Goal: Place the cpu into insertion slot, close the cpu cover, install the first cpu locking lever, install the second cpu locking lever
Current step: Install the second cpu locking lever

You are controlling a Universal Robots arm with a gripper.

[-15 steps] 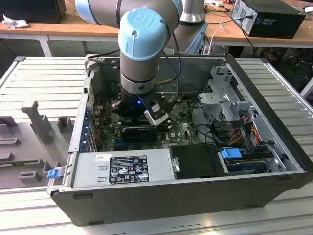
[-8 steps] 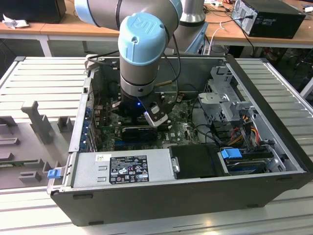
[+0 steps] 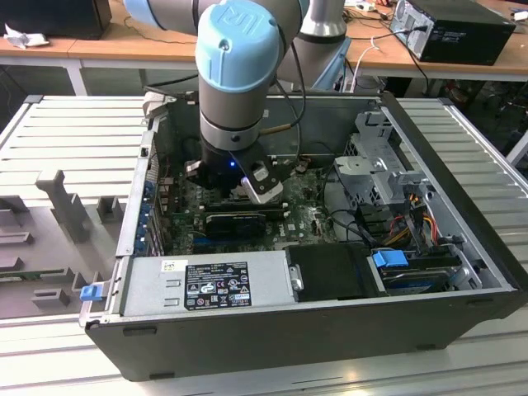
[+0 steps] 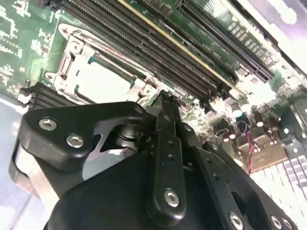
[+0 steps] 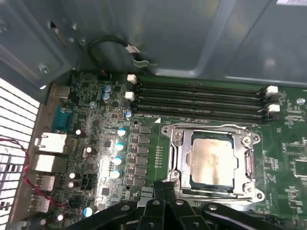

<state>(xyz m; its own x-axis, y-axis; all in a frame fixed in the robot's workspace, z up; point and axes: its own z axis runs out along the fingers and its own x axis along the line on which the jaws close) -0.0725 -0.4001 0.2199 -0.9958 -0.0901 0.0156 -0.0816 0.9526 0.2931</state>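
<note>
Gripper [image 5: 163, 188] fingers together (nothing held), tips at the cpu cover's [image 5: 178, 152] edge; cpu [image 5: 211, 159] seated just beyond.

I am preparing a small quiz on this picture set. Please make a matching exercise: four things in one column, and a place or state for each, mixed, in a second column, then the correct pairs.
Things:
1. chip
2. metal cover frame
3. gripper
4. memory slots

Descriptions:
A. long, dark, empty, in a row beside the socket
B. lying down flat around the chip
C. fingers together, at the socket's edge
D. sitting in the socket, pale face up

Pairs: 1-D, 2-B, 3-C, 4-A
</note>
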